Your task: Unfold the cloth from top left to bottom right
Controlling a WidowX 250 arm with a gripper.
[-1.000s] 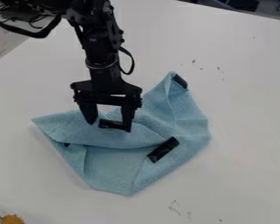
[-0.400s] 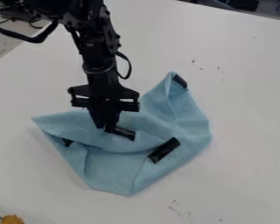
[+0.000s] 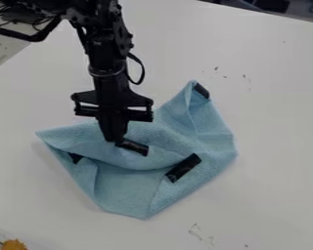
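I find the cloth [image 3: 123, 188] crumpled and part-folded mid-worktop [image 3: 251, 210]. My claw [image 3: 115, 141] is closed, pinching it at the inner end of the upper-left black strip [image 3: 134, 148]. Handling assessment: light, soft, limp, not fragile; likely slippage if pinched shallowly. Recommended hold: that strip's edge, top layer only.

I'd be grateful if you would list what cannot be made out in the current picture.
All in the camera view:
- Inner layers of the cloth: hidden by its own folds.
- Full outline of the left black patch: partly covered by the folded cloth.
- Arm: cut off by the top edge.
- Orange-yellow item: cut off by the bottom edge.
- Table marks: too small to identify.
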